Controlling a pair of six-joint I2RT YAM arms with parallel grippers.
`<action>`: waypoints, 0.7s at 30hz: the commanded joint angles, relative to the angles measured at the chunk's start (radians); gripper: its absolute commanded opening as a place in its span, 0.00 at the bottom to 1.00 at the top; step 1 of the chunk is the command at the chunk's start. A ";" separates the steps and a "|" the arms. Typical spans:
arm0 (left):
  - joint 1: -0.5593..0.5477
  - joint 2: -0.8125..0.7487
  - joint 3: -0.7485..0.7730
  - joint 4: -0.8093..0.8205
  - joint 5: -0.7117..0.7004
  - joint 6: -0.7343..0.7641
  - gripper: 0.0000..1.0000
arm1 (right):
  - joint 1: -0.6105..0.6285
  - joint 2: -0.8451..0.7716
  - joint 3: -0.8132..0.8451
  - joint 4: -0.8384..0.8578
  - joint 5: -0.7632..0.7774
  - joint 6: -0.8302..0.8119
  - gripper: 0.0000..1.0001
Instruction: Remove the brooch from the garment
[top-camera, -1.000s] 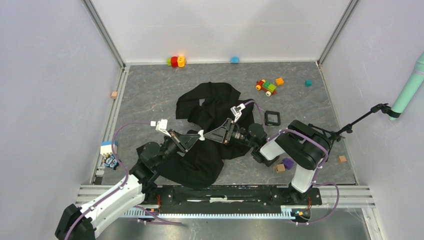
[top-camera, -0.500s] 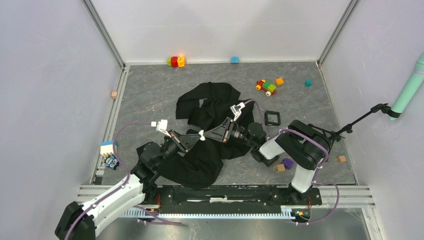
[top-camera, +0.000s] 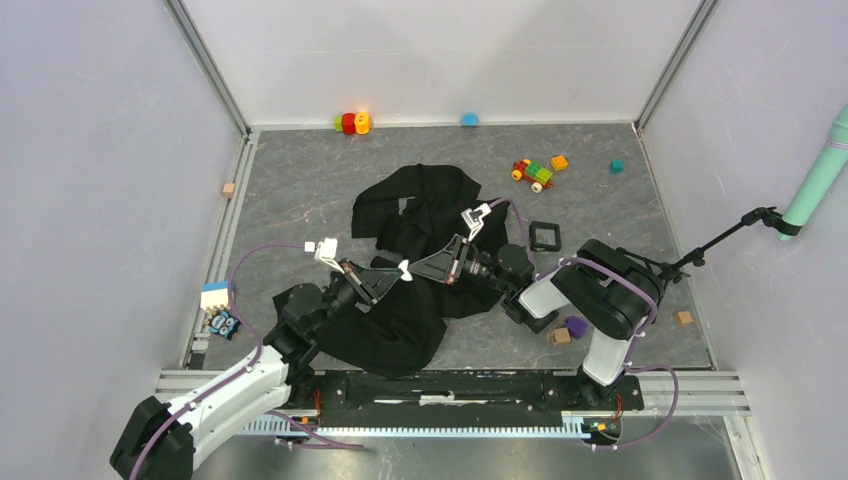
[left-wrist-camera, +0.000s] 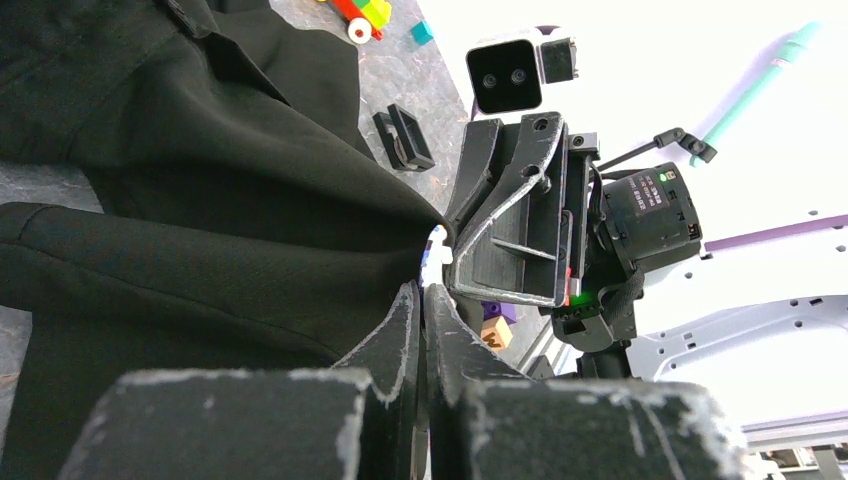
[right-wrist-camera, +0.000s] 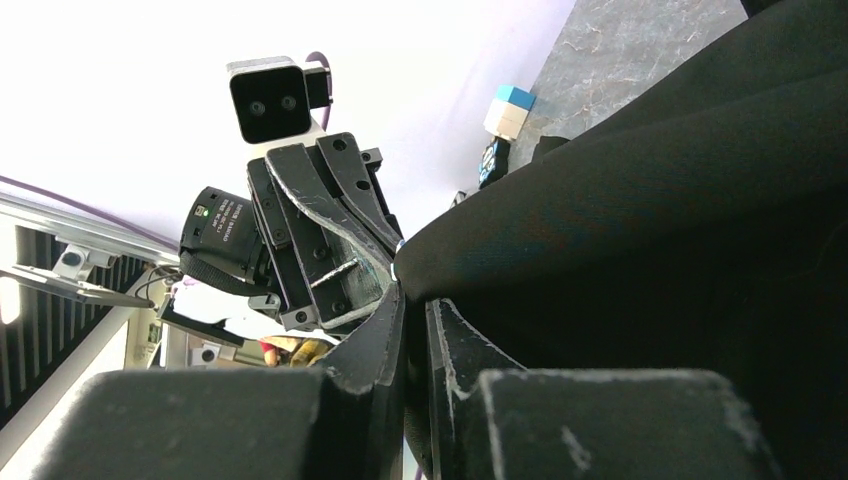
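Brooch (left-wrist-camera: 433, 262) btw L end effector (left-wrist-camera: 421, 292), R end effector (right-wrist-camera: 414, 295) (garment (top-camera: 420, 200) peak).

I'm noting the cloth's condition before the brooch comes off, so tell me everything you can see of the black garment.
The garment is a large, plain black cloth, matte and finely woven. It lies crumpled and folded over itself on the grey table. Near its middle, one fold is raised into a ridge. The right tool seems to pinch the cloth there, and the left tool meets the same spot from the other side. A tiny pale brooch shows at the ridge's tip.
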 joint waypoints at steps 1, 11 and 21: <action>-0.009 -0.014 0.021 0.080 0.067 0.029 0.02 | 0.000 -0.004 0.021 0.018 -0.014 -0.021 0.11; -0.008 0.014 0.071 0.062 0.101 0.082 0.02 | 0.010 -0.013 0.052 -0.100 -0.074 -0.122 0.10; -0.008 0.105 0.208 -0.042 0.208 0.172 0.02 | 0.015 0.002 0.091 -0.196 -0.119 -0.185 0.13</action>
